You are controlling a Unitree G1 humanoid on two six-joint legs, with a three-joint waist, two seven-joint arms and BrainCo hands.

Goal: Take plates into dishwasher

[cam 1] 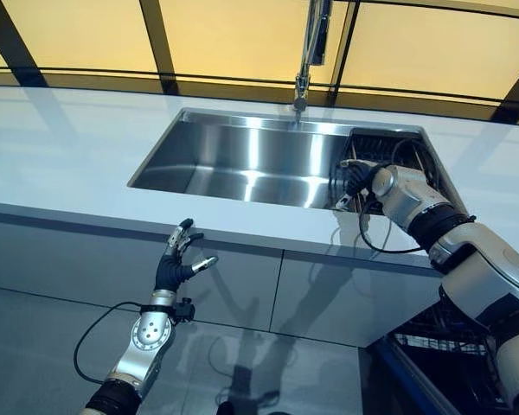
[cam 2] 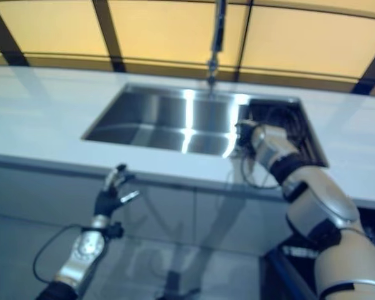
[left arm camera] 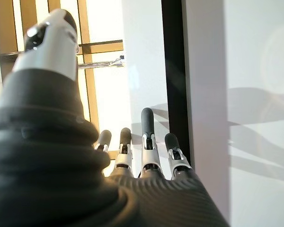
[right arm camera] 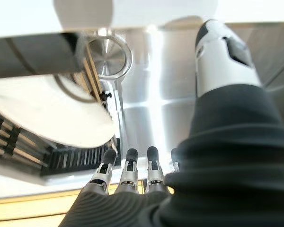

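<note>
Right robot hand (cam 1: pixel 356 178), fingers straight and holding nothing, reaches toward white plate (right arm camera: pixel 47 113) standing in rack (cam 1: pixel 398 160) at sink's (cam 1: pixel 242 160) right end; risk: plate snagging rack wires; left robot hand (cam 1: pixel 177 259) idle, relaxed.

The sink (cam 1: pixel 242 160) is shining silver, with bright white streaks glowing on its walls. The counter (cam 1: pixel 60 164) is looking pale white. A white plate (right arm camera: pixel 52 118) is showing in a black rack (cam 1: pixel 406 156) at the sink's right end. The window (cam 1: pixel 233 35) is glowing yellow with dark bars crossing it.
</note>
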